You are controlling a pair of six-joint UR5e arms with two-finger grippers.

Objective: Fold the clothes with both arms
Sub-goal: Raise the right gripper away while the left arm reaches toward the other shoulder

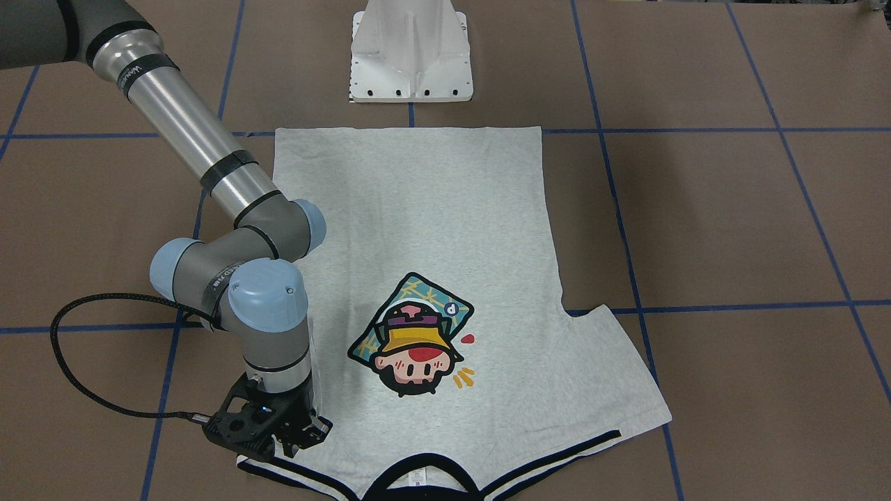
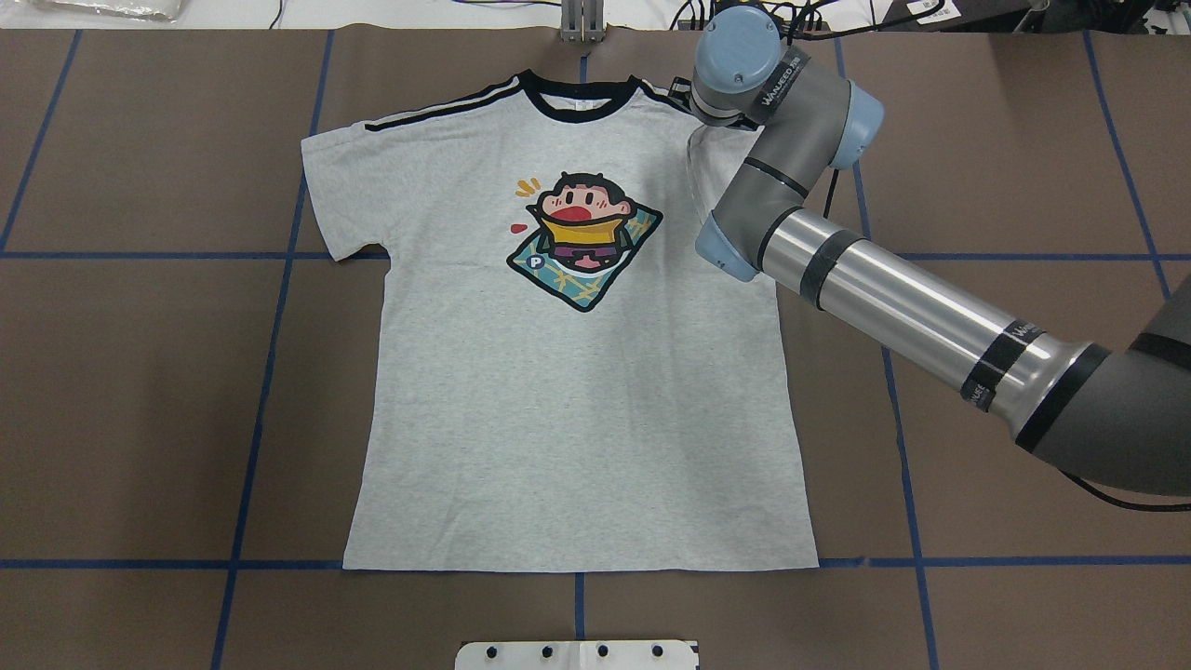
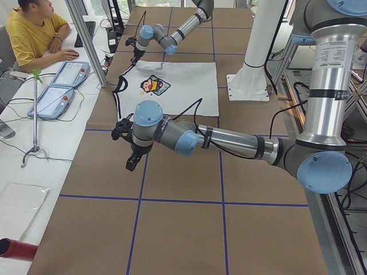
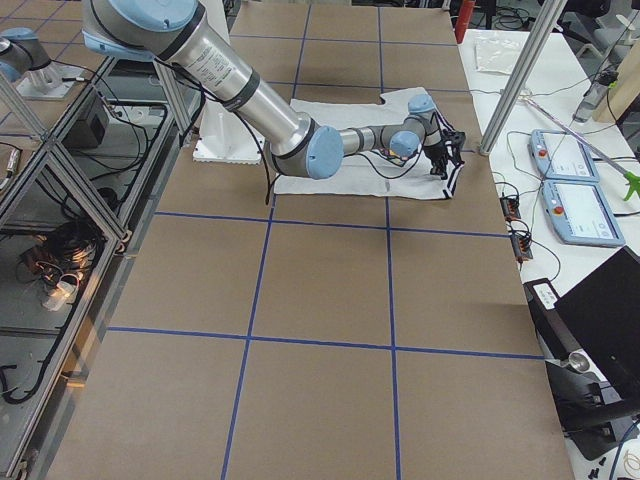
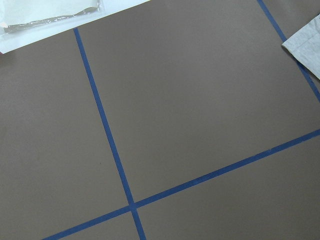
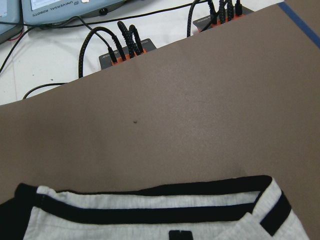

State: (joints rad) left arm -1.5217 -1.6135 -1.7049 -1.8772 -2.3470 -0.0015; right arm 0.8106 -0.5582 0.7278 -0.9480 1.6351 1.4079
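The grey T-shirt lies flat and face up on the brown table, its collar at the far edge from the robot. My right gripper is down at the shirt's shoulder on my right side, shut on the sleeve, which stands lifted beside the wrist. The right wrist view shows the black-striped shoulder edge bunched close below the camera. In the overhead view the wrist hides that gripper. My left gripper hovers over bare table off the shirt's left side; I cannot tell whether it is open. The shirt's sleeve corner shows in the left wrist view.
The white base pedestal stands at the shirt's hem side. A clear plastic bag lies on the white bench past the table's edge. Cable plugs sit just past the far edge. An operator and two pendants are beyond.
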